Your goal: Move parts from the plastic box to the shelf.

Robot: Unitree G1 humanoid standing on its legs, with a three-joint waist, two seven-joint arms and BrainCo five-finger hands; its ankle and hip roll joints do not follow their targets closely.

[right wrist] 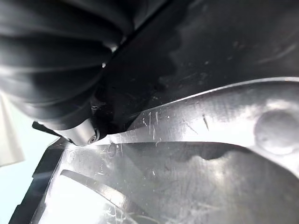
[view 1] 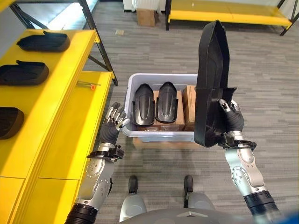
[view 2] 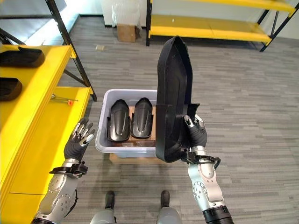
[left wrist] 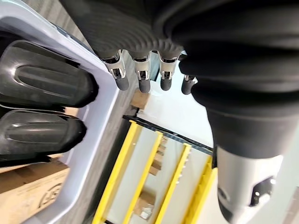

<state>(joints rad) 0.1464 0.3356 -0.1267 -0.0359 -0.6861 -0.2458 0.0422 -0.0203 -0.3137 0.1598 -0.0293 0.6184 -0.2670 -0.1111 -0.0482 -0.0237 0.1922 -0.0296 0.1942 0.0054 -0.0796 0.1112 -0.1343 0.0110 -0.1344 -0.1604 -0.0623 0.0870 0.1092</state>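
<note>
No text, label or number can be read anywhere. The cardboard box (left wrist: pixel 28 196) lying in the plastic box (left wrist: pixel 100 130) carries a faint round printed mark and some lettering, too blurred to make out. The black parts (view 1: pixel 145 103) and the yellow shelf (view 1: pixel 51 93) bear no legible markings.

A cardboard box (view 1: pixel 146 17) stands on the grey plank floor (view 1: pixel 261 70) beside a far yellow rack (view 1: pixel 224 11) — a small scrap (view 1: pixel 120 32) lies nearby.
</note>
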